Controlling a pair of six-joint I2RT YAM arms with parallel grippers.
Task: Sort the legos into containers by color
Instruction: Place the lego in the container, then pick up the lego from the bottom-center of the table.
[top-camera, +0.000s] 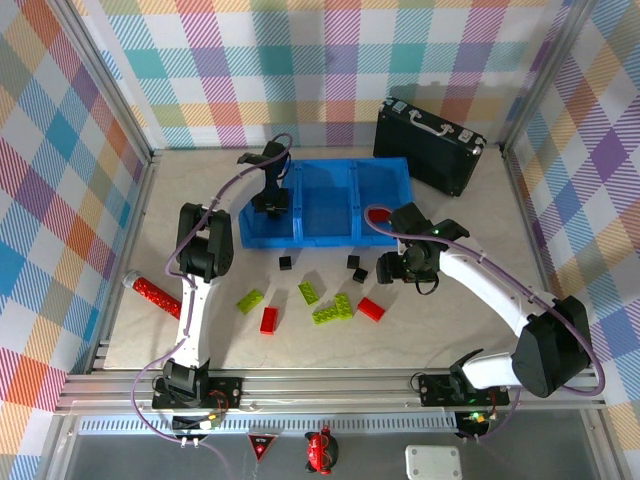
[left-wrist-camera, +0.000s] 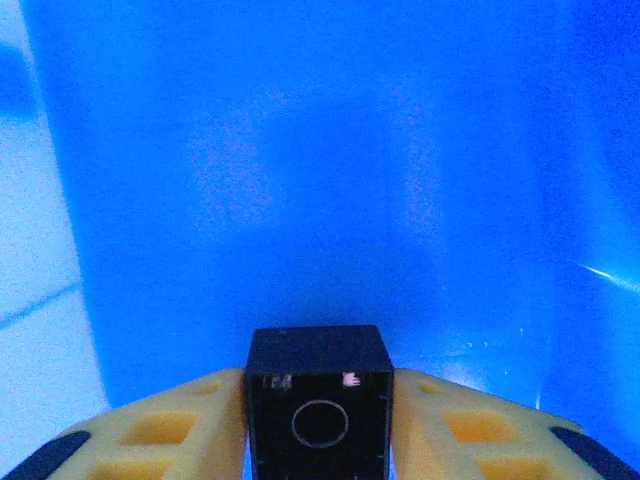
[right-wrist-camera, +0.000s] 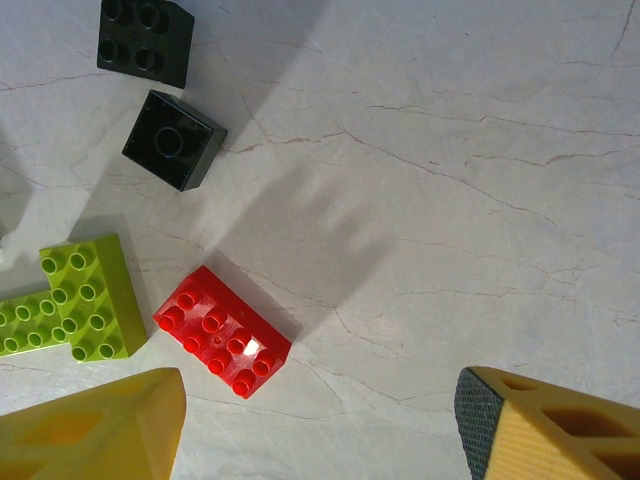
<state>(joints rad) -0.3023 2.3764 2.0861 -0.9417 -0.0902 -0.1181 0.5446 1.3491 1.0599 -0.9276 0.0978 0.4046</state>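
Left gripper: fingers pressed against both sides of black cube, over the left compartment of blue tray, upper centre. Right gripper: jaws apart above red brick, lower left on the tabletop.

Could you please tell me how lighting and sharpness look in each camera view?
Left wrist: everything washes bright blue off the tray, its walls soft, a glare streak at right; the black brick up close is legible. Right wrist: sharp, a soft shadow across the table, a small glint on the red brick. Top external: even light, little glare.
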